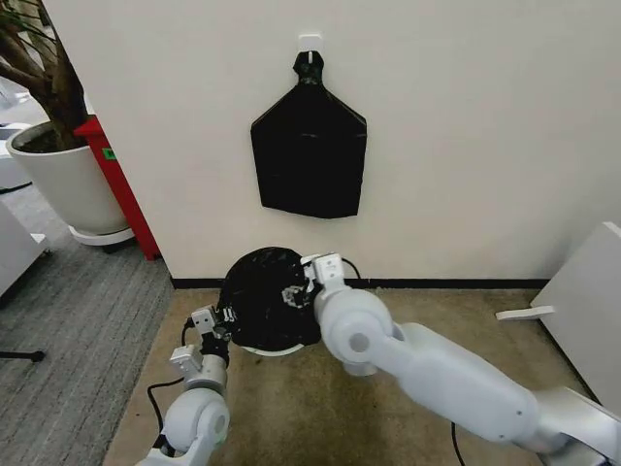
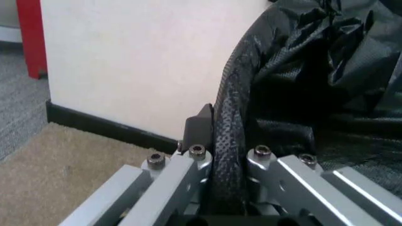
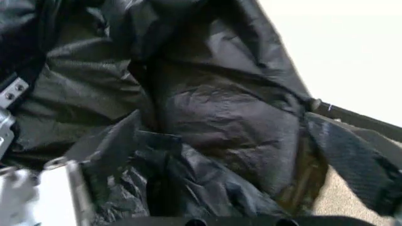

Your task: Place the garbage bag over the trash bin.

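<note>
A tan, short-pile carpet floor [image 1: 291, 408] meets grey carpet at nine o'clock. At twelve o'clock by the wall stands the small round cream-white trash bin [image 1: 275, 350], draped in the glossy black garbage bag [image 1: 262, 296]. A big white plant pot [image 1: 63, 184] sits at ten o'clock.

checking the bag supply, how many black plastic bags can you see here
2. One garbage bag is draped over the trash bin on the floor, between both pincers. One flat bag bundle hangs from a wall hook above it. More may be folded inside the bundle.
</note>
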You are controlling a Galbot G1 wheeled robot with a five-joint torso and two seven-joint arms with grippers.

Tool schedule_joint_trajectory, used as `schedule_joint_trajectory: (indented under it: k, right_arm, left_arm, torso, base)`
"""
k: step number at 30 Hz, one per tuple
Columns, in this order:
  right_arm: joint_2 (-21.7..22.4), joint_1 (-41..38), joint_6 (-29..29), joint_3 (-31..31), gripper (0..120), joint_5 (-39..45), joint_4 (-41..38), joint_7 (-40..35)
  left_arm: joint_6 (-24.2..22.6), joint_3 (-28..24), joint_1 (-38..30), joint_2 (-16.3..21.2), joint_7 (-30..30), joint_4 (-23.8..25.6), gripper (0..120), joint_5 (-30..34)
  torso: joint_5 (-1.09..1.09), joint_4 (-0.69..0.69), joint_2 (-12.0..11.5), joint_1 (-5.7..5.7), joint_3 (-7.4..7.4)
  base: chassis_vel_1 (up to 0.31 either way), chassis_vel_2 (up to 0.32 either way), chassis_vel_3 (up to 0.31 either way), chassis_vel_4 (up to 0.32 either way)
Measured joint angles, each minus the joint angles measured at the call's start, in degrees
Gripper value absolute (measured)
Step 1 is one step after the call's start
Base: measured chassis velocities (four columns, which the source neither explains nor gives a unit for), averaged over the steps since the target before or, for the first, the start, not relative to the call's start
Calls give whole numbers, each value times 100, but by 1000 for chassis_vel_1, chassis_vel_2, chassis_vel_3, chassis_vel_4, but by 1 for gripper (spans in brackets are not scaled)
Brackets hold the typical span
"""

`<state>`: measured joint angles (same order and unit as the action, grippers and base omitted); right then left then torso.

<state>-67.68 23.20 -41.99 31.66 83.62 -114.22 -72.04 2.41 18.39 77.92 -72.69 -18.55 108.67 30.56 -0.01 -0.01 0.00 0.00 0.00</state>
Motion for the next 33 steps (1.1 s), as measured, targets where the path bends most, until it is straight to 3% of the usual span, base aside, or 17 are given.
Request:
schedule_joint_trajectory:
  k: [10,16,24,33]
  right_arm:
    - [-600,-440,10,670,100,-465,651,-357]
    - [-665,-680,10,1077,100,-490,816,-650]
    - [-305,-878,11,1743,100,-124,725,-1218]
    - [35,-520,16,1643,100,-8,325,-1527]
  left_arm:
    - [96,-24,-1,30,35,-66,3,-170]
    - [104,-14,-25,59,36,-82,3,-214]
    - [150,-1,-107,53,36,-147,3,-289]
    - [207,-2,-194,42,34,-258,3,-336]
  torso:
    - [0,1,0,0,0]
    - [1,2,0,0,0]
    - [1,0,0,0,0]
    - [2,0,0,0,0]
  base:
    - [0,0,0,0]
    - [0,0,0,0]
    - [0,0,0,0]
    - [0,0,0,0]
